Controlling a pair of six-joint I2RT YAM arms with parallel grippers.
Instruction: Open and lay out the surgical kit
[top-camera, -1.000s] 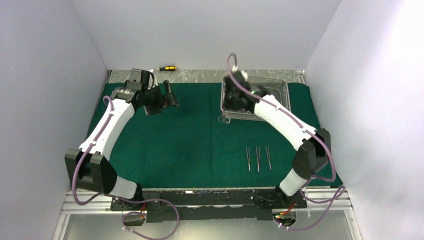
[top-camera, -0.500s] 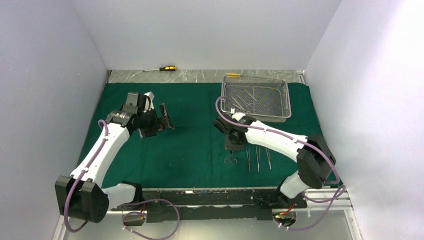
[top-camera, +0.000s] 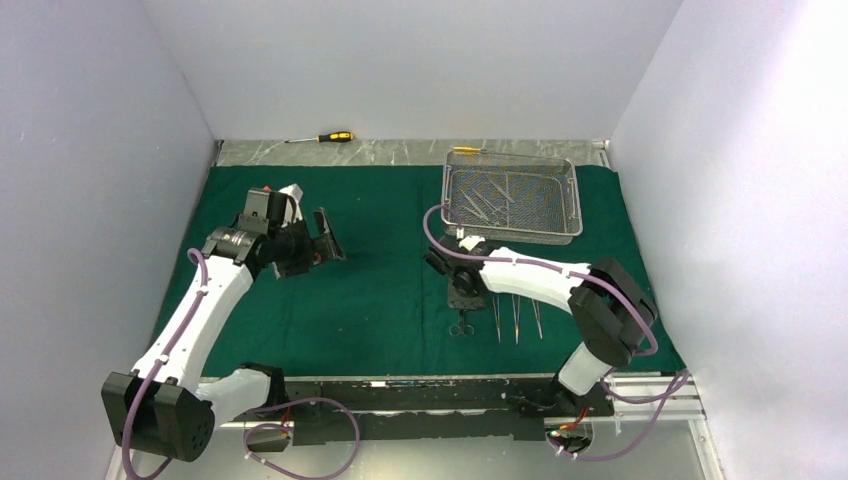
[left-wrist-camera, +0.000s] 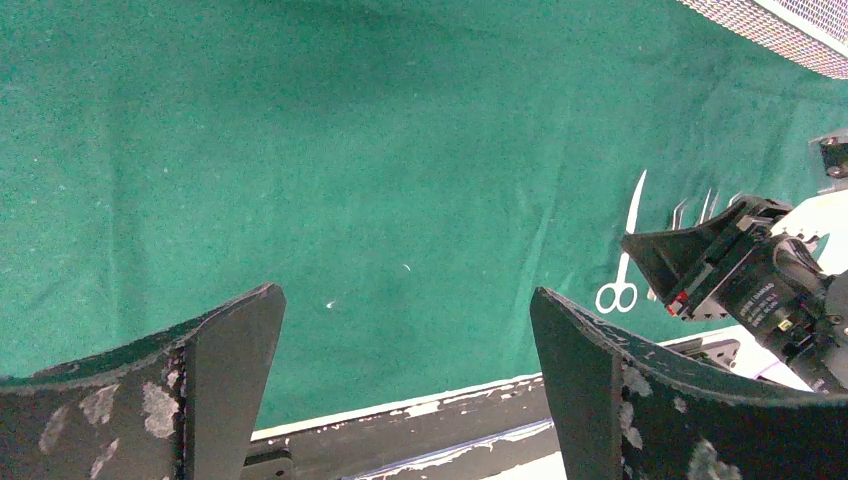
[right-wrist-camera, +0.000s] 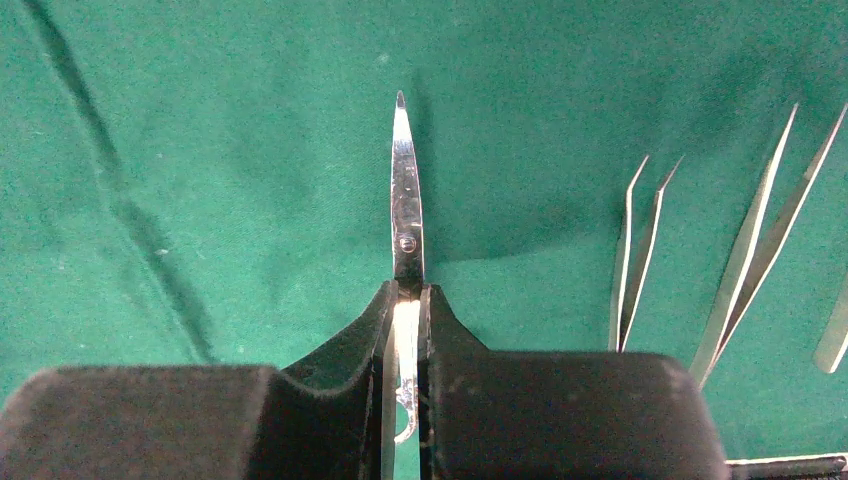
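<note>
The green drape (top-camera: 380, 280) lies spread flat. Three tweezers (top-camera: 516, 318) lie in a row near right. The right hand (right-wrist-camera: 405, 300), clamped on scissors (right-wrist-camera: 405, 200), holds them just left of those. The left hand (left-wrist-camera: 405, 300) hangs with fingers apart. Several instruments (top-camera: 500, 195) are yet to leave the far-right mesh tray (top-camera: 520, 238).

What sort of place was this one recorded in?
Probably a lab test booth staged as a surgical prep table: plain white walls, a green drape, a wire-mesh tray, and scissors in the right hand beside laid-out tweezers.
</note>
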